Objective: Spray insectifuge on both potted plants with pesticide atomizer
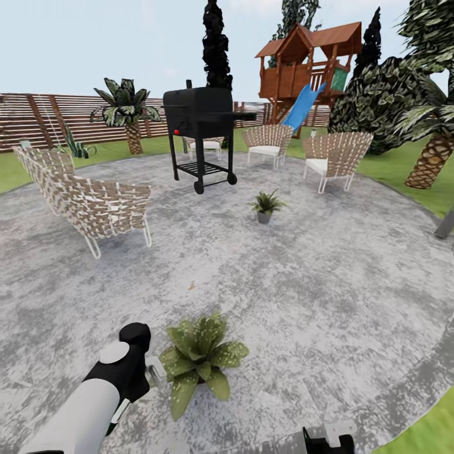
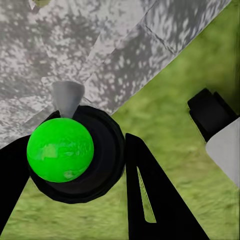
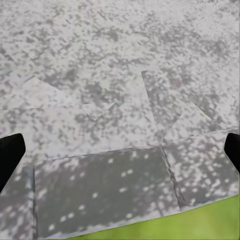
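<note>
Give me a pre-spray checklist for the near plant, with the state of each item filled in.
1. Atomizer in left claw: ok, the fingers flank the bottle in the left wrist view.
2. Nozzle aimed at the speckled plant: cannot tell; that view shows patio and grass beyond the spray head.
3. Plant within reach: ok, it stands just beside the left arm.
4. Right claw out of the way: ok, open over bare patio.
5. Second plant, in the grey pot, located: ok, farther out, near the grill.

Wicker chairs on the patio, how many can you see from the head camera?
4: one at the left, one behind the grill, two at the far right side. Others may be hidden.
</note>
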Robot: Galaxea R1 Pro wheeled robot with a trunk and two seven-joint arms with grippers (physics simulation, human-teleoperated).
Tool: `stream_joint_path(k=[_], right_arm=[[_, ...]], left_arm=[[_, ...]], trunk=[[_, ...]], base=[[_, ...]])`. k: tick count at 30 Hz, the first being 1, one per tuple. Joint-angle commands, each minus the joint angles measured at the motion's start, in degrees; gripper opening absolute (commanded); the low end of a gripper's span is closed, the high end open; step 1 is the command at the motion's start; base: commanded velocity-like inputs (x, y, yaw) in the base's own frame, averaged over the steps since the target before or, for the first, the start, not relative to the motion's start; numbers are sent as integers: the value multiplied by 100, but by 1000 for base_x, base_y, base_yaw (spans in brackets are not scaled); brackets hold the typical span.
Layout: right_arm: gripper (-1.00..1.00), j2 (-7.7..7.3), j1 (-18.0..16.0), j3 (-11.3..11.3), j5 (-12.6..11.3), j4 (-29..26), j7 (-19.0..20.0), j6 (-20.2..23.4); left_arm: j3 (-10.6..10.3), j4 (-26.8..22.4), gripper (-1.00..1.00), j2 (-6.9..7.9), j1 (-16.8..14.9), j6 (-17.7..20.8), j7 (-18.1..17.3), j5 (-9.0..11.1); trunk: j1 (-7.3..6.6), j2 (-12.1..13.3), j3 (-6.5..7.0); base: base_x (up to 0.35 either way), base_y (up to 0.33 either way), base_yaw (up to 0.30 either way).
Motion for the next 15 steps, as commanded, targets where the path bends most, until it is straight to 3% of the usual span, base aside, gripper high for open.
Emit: stream_joint_path(k=[1, 6, 15], right_arm=[[100, -1, -1, 17, 48, 4, -43, -7], [100, -1, -1, 20, 49, 5, -40, -7], [100, -1, -1, 20, 50, 5, -40, -7]], left_arm=[[31, -4, -100, -12, -5, 60, -47, -54], [31, -12, -100, -14, -5, 60, -46, -53], [31, -16, -100, -8, -5, 60, -43, -54]], trunk=[[0, -2, -5], [0, -2, -5], [0, -2, -5]], base=[[108, -258, 278], [79, -265, 250], [-50, -265, 62]])
